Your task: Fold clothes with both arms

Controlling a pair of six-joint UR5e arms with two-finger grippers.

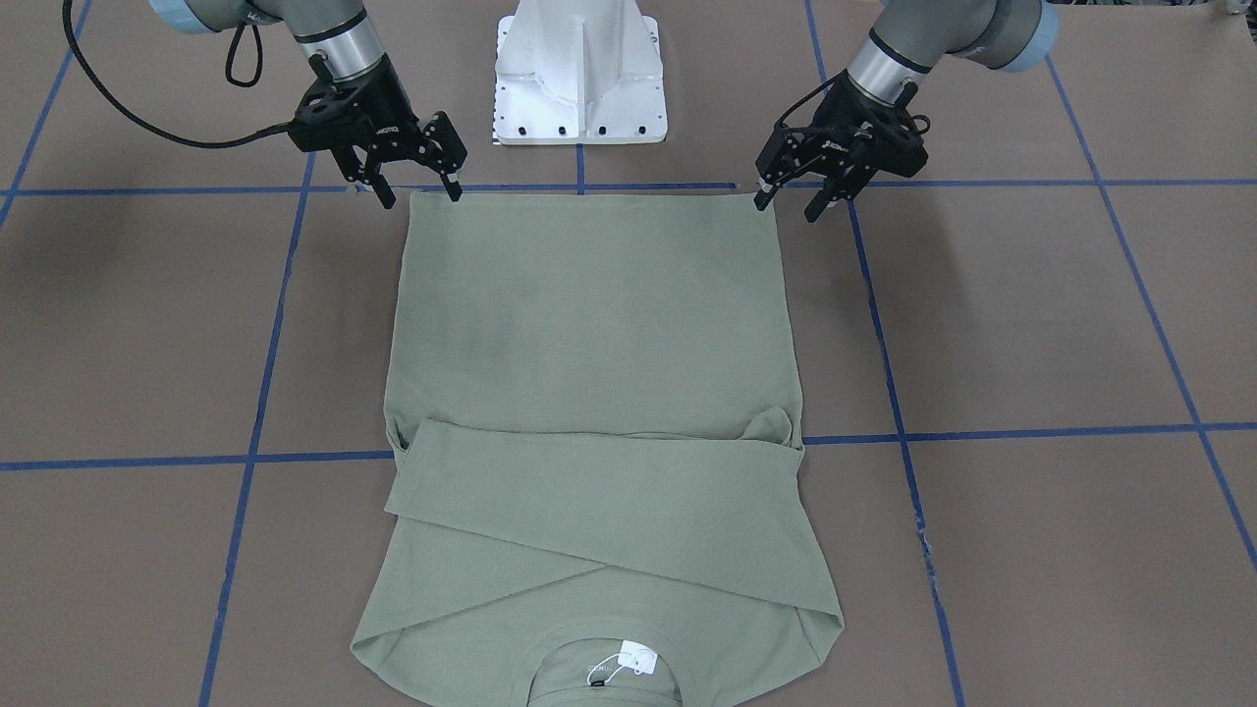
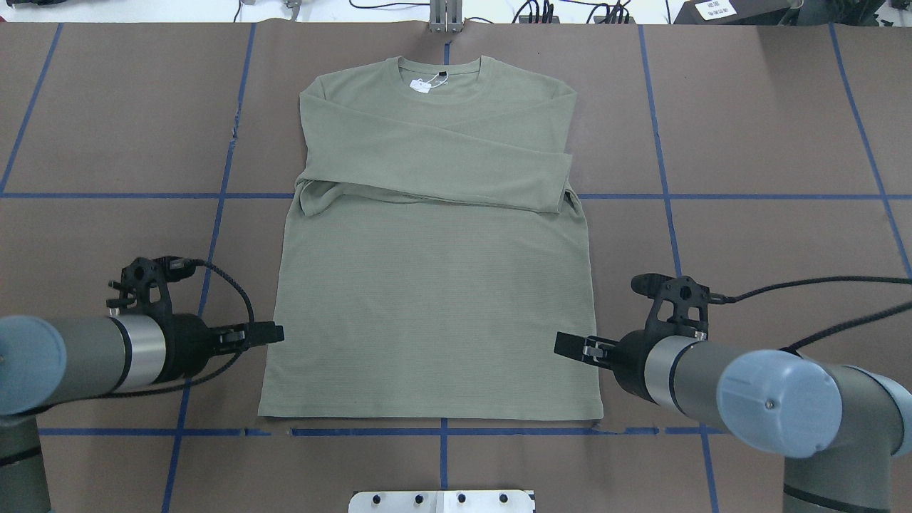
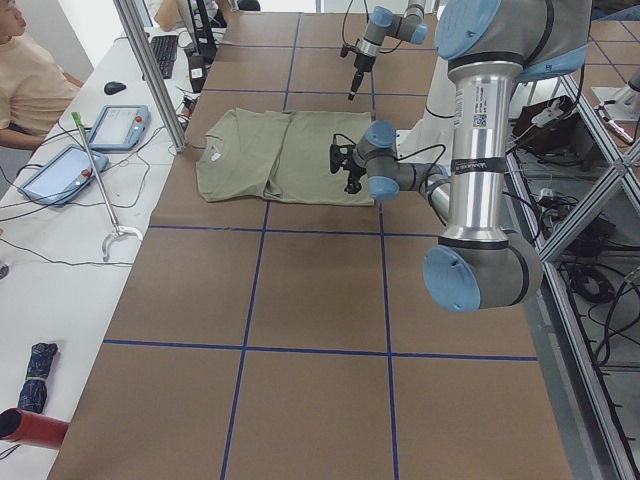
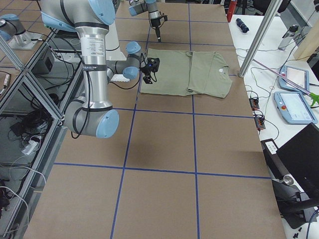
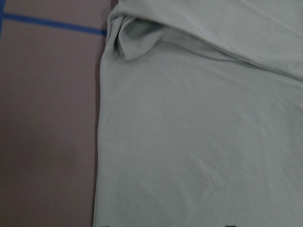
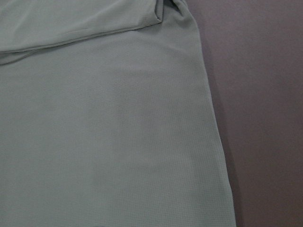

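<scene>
The sage-green long-sleeved shirt (image 1: 589, 324) lies flat on the brown table, hem toward the robot, collar and white tag (image 1: 633, 660) on the far side. Both sleeves are folded across the chest (image 2: 434, 160). My left gripper (image 1: 787, 208) is open and hovers at the hem's corner on its side; it also shows in the overhead view (image 2: 267, 333). My right gripper (image 1: 420, 196) is open at the other hem corner, and shows in the overhead view too (image 2: 570, 345). Neither holds cloth. Both wrist views show shirt fabric (image 5: 199, 142) (image 6: 104, 142), its side edge and the table beside it.
The white pedestal base (image 1: 579, 79) stands just behind the hem. Blue tape lines (image 1: 982, 432) grid the brown table cover. A side bench with tablets (image 3: 115, 125), a metal post (image 3: 150, 70) and a seated operator (image 3: 25, 75) lies beyond the collar end.
</scene>
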